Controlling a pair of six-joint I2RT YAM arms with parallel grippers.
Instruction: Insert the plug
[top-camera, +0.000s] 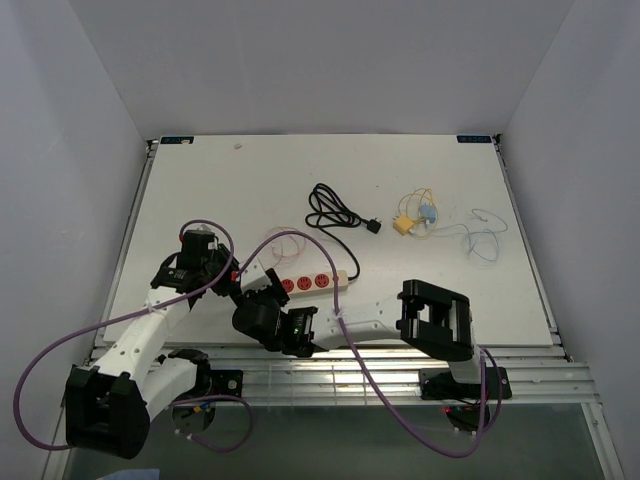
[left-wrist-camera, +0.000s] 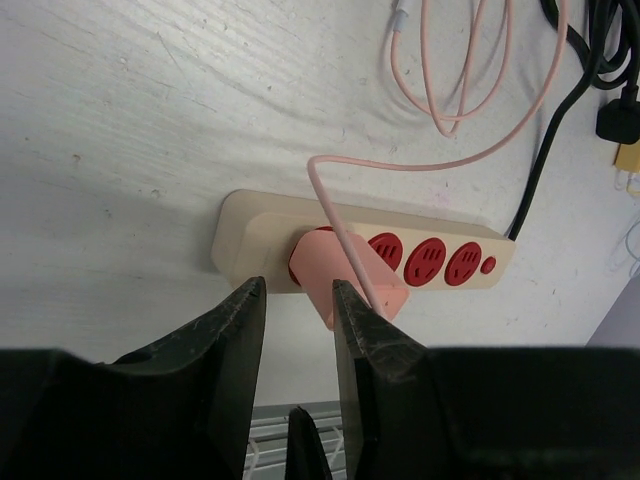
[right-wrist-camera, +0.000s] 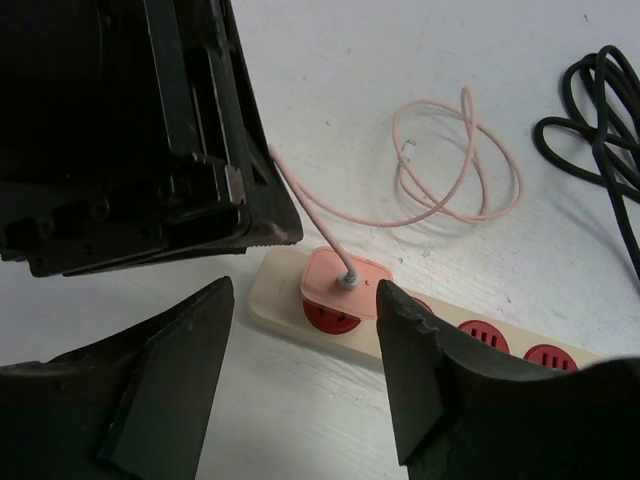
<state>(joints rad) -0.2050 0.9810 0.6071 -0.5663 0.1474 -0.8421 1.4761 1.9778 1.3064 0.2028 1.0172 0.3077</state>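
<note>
A cream power strip (left-wrist-camera: 262, 230) with red sockets lies on the white table; it also shows in the top view (top-camera: 318, 281) and the right wrist view (right-wrist-camera: 285, 305). A pink plug (left-wrist-camera: 340, 268) with a thin pink cable (left-wrist-camera: 440, 160) sits in the strip's end socket, seen from above in the right wrist view (right-wrist-camera: 345, 283). My left gripper (left-wrist-camera: 298, 300) is open and empty just short of the plug, its right finger (left-wrist-camera: 365, 330) beside the plug's body. My right gripper (right-wrist-camera: 305, 315) is open and empty, hovering over the same end of the strip.
The pink cable loops loosely (right-wrist-camera: 455, 160) behind the strip. A coiled black cord (top-camera: 335, 212) with a black plug (top-camera: 374, 226) lies mid-table. Small yellow and blue parts with thin wires (top-camera: 420, 220) lie to the right. Both grippers (top-camera: 232, 275) (top-camera: 262, 292) crowd the strip's left end.
</note>
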